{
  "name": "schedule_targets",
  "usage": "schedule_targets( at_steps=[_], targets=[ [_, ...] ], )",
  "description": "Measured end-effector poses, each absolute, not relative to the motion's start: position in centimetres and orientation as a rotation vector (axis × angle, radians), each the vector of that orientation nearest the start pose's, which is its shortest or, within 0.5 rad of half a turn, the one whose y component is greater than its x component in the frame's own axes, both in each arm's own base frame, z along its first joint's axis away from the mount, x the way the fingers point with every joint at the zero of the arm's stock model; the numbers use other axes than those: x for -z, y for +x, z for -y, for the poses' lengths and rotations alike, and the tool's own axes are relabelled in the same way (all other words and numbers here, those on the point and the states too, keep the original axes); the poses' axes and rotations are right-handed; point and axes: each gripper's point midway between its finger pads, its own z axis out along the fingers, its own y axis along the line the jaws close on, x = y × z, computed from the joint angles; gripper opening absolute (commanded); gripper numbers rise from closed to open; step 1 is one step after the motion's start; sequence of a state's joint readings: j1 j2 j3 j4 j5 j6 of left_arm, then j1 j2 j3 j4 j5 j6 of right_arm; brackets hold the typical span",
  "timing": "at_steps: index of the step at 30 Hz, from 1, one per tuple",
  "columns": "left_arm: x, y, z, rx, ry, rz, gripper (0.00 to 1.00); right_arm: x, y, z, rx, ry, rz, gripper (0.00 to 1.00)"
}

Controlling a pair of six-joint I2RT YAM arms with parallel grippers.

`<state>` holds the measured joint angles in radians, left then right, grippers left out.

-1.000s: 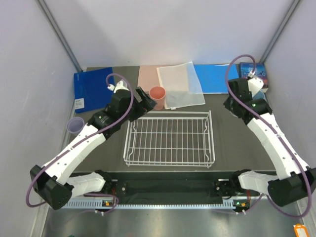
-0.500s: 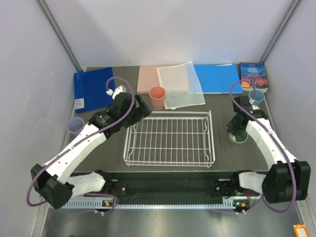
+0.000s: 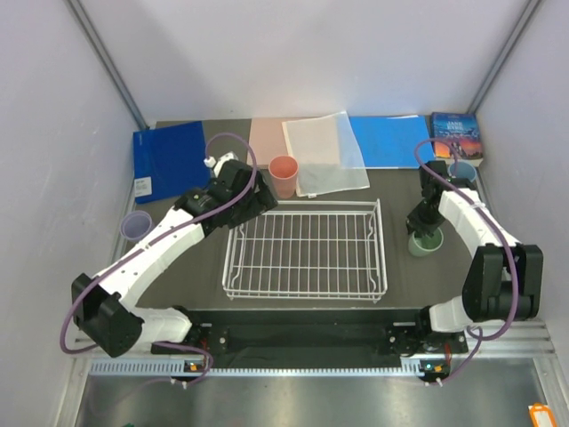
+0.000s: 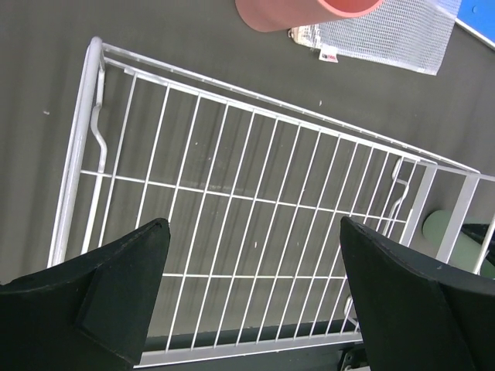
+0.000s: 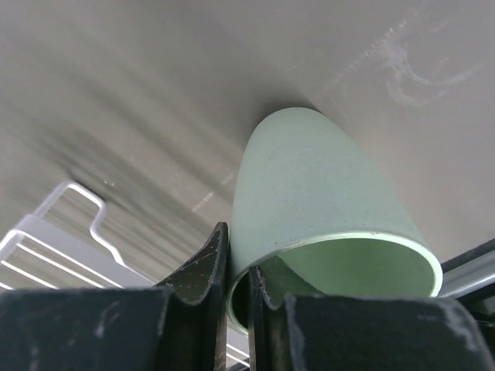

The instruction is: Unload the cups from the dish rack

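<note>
The white wire dish rack holds no cups. The salmon cup stands upright just behind it; its base shows in the left wrist view. One lavender cup stands at the table's left edge. The light blue cup stands by the book. My left gripper is open and empty over the rack's far left corner. My right gripper is shut on the rim of the pale green cup, right of the rack, one finger inside and one outside.
Two blue folders, a pink sheet and a white mesh bag lie along the back. A book lies at the back right. Enclosure walls stand close on both sides.
My right gripper has come down from near the book to the table right of the rack with the green cup. My left gripper has come down a little over the rack.
</note>
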<state>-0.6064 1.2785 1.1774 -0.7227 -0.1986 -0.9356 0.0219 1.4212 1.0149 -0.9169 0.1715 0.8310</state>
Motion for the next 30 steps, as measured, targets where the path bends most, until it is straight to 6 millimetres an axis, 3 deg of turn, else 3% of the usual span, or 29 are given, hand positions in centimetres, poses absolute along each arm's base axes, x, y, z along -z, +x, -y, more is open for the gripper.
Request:
schedule_targets(
  at_steps=[13,17,20,23,24,26,27,30],
  targets=[
    [-19.0,29.3,20.7,0.480,-0.445,-2.429,0.96,-8.8,26.7,-0.6,0.068,1.103,-2.607,0.29],
    [-18.8,29.3,20.9,0.485,-0.426,-2.439,0.96,-10.7,27.0,-0.5,0.032,1.068,-2.542,0.40],
    [-19.0,29.4,20.8,0.481,-0.419,-2.432,0.98,-14.0,27.4,-0.4,-0.018,1.026,-2.448,0.44],
    [-19.3,29.6,20.4,0.459,-0.414,-2.412,0.99,-19.5,29.4,-0.6,-0.076,0.946,-2.313,0.53],
    [-19.4,29.7,20.2,0.449,-0.408,-2.404,0.99,-21.6,30.1,-0.9,-0.103,0.909,-2.258,0.69],
    [-19.7,29.8,19.8,0.431,-0.395,-2.388,0.99,-25.3,30.9,-2.1,-0.166,0.809,-2.151,0.83],
    [-20.0,29.9,19.6,0.412,-0.384,-2.379,0.99,-26.8,30.9,-3.0,-0.194,0.749,-2.107,0.94],
    [-20.3,30.2,19.0,0.371,-0.356,-2.363,0.99,-30.9,29.2,-6.4,-0.288,0.543,-1.959,1.00]
  ],
)
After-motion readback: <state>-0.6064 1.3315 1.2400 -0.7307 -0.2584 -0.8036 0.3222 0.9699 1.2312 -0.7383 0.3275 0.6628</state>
